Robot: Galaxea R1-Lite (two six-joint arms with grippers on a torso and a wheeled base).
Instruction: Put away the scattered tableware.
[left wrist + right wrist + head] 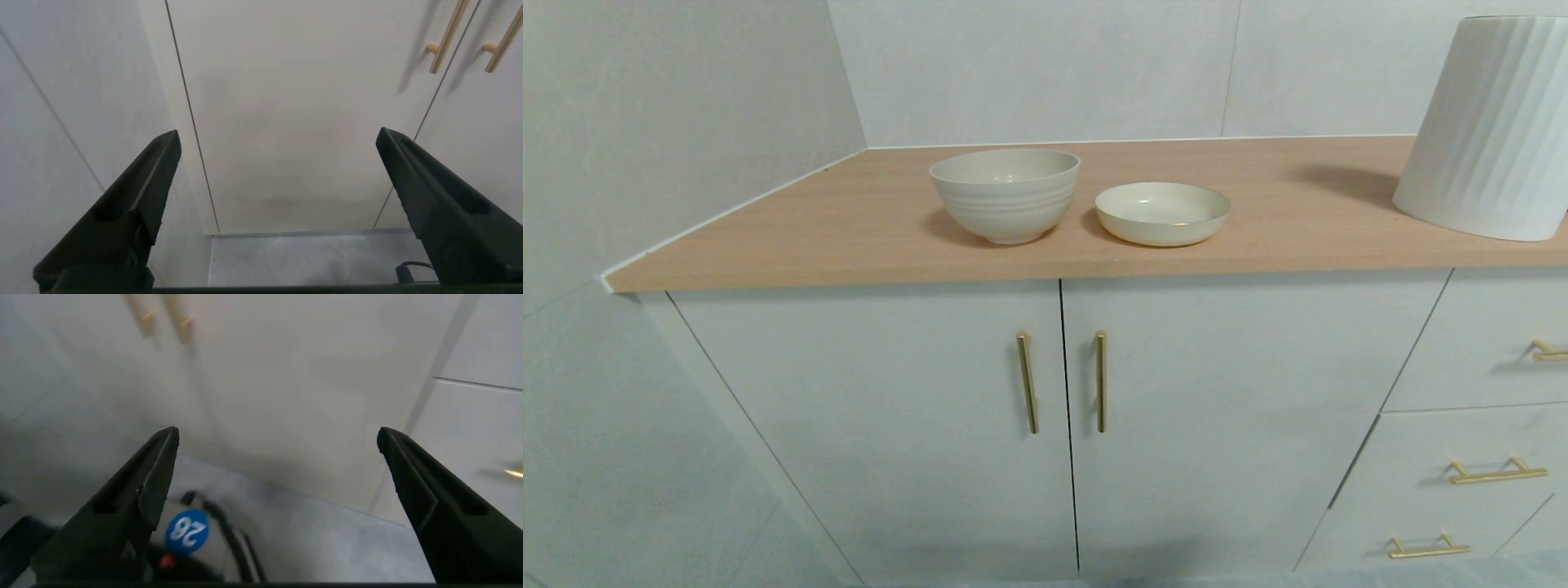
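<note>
A deep ribbed bowl (pixel 1005 194) stood upright on the wooden countertop (pixel 849 233), near its front edge, with a shallow cream dish (pixel 1162 213) just beside it on the right, the two apart by a narrow gap. Farther right, a tall white fluted container (pixel 1486 131) sat on the same top. Below were two closed cabinet doors (pixel 890 425) with brass bar handles (pixel 1027 382) side by side, and drawers (pixel 1462 482) to the right. The left gripper (pixel 276 143) hung low before the doors, fingers spread wide and holding nothing; the right gripper (pixel 276 437) was likewise spread and bare.
</note>
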